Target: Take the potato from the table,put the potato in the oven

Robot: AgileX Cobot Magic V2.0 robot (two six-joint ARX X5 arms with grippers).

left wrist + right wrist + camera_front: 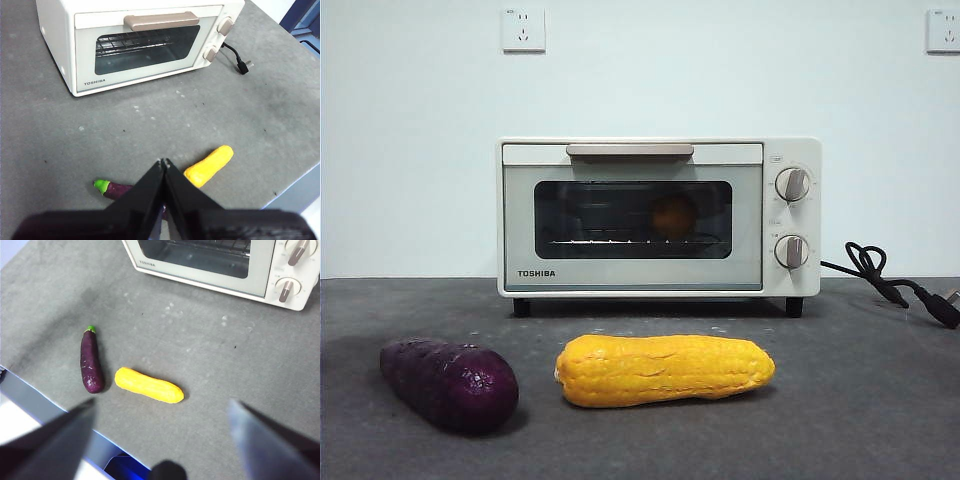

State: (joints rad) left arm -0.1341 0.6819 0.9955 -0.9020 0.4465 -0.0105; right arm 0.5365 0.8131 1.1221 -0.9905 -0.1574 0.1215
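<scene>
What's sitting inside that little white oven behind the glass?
Through the dark glass door of the oven, a rounded brownish potato rests on the wire rack, towards the knob side. The tinted glass hides its details and the oven's back.

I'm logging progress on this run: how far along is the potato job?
It looks finished. The potato shows through the glass of the oven, on the rack, and the door is shut. Nothing is in hand: the left gripper is shut on nothing and the right gripper is open, both above the table. Nothing visible remains.
</scene>
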